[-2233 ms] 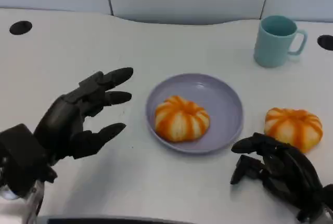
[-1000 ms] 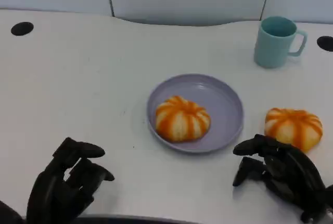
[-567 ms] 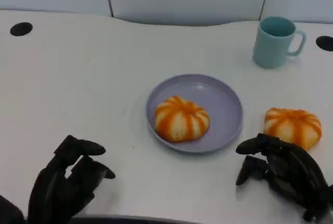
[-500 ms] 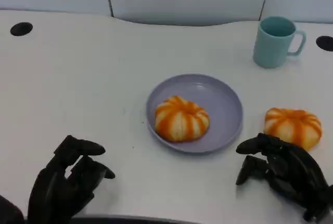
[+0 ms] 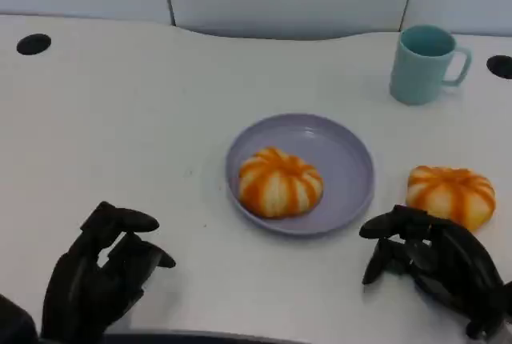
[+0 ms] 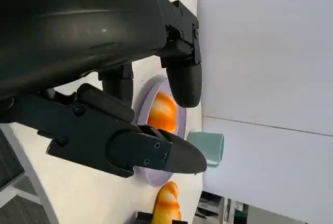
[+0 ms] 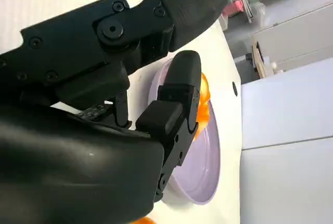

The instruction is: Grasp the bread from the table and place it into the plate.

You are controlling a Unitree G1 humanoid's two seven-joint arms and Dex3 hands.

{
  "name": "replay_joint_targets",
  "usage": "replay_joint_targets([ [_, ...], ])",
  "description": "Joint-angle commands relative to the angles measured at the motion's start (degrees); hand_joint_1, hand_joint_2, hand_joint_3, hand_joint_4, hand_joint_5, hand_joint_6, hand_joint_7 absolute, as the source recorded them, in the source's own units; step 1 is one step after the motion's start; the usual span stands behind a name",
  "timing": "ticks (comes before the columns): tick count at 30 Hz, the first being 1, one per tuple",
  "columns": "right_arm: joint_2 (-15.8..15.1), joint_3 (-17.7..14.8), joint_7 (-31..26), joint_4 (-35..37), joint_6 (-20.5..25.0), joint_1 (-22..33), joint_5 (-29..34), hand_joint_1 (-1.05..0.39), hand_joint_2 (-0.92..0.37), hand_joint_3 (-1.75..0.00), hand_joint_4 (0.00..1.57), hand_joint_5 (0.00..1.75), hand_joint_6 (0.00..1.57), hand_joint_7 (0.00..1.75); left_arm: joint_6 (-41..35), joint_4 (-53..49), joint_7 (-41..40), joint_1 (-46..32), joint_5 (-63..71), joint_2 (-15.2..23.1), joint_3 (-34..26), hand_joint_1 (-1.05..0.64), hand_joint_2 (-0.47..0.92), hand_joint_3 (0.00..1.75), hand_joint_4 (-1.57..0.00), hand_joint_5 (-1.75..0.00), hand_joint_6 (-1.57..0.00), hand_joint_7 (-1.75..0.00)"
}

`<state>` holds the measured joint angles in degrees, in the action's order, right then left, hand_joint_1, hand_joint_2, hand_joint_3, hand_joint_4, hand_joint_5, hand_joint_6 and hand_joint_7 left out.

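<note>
Bright, even, diffuse lighting from overhead; no hard glare on the white bench point(image 5: 120, 120). Soft, short shadows only: faint under the plate point(image 5: 352, 168) rim on the near side, pale beneath the mug point(image 5: 424, 64), darker smudges under each hand near the bench edge. Sharp focus across the head view, slight softness at the near corners. Close-range blur on the black shell in both wrist views, dull sheen along its curve; far background bright, washed out and tilted.

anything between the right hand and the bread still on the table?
No. In the head view the right hand sits just in front of the bread on the table, with nothing lying between them. The plate is off to the side.
</note>
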<state>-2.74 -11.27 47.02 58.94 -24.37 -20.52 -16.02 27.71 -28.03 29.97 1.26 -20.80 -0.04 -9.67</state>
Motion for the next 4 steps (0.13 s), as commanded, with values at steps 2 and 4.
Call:
replay_joint_targets([
  [2,-0.93,-0.15,-0.61,0.70,0.56,1.26,0.40,-0.56,-0.92,-0.10,0.62,1.43,0.79,0.78,0.63,-0.55,0.13,-0.08,-0.07,0.48,-0.65,-0.72,0.92,0.16,-0.33,-1.75,-0.21,-1.60],
  [4,-0.93,-0.15,-0.62,0.70,0.56,1.26,0.41,-0.56,-0.92,-0.10,0.62,1.43,0.79,0.78,0.63,-0.55,0.14,-0.08,-0.07,0.47,-0.66,-0.72,0.92,0.16,-0.33,-1.75,-0.21,-1.61],
])
